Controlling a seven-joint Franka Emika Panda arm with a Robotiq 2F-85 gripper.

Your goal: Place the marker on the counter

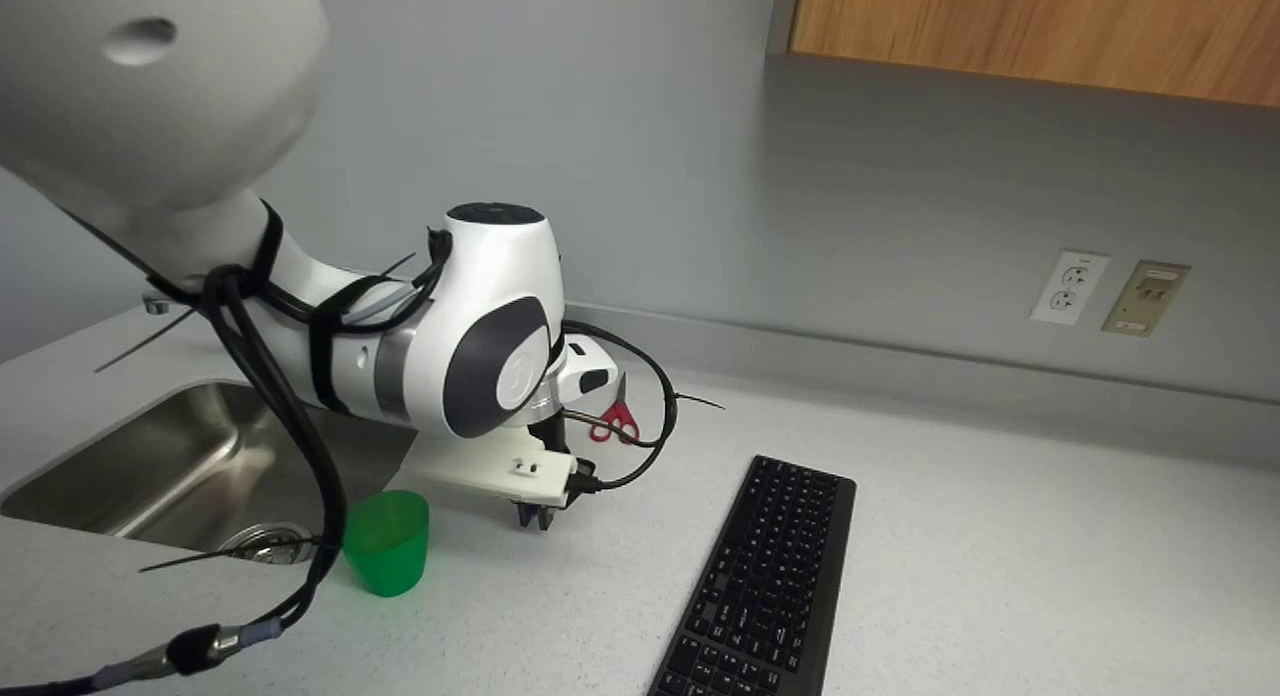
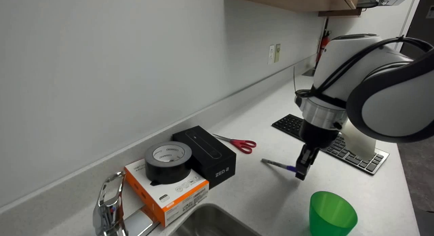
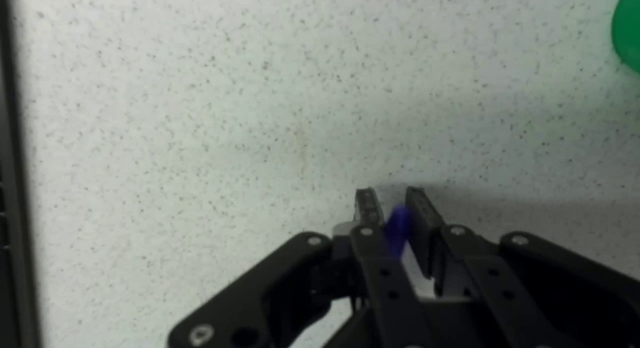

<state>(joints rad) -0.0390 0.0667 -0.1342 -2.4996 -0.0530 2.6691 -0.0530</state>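
The marker is slim and grey with a blue cap. In an exterior view the marker [image 2: 278,164] sticks out sideways from my gripper [image 2: 301,173], its grey end pointing away and its cap at the fingers. In the wrist view the blue cap of the marker [image 3: 398,225] sits between the two fingers of the gripper [image 3: 391,192], which are shut on it. The gripper [image 1: 535,517] hangs low over the pale speckled counter [image 1: 950,576]; here the marker is mostly hidden. A shadow lies under it on the counter [image 2: 251,192]; I cannot tell whether its grey end touches.
A green cup [image 1: 388,544] stands near the gripper, beside the steel sink [image 1: 200,466]. A black keyboard [image 1: 765,576] lies on the gripper's other side. Red-handled scissors [image 2: 242,145], a black box [image 2: 206,154], an orange-white box [image 2: 169,195] with tape [image 2: 168,163], and a faucet [image 2: 110,209] are near the wall.
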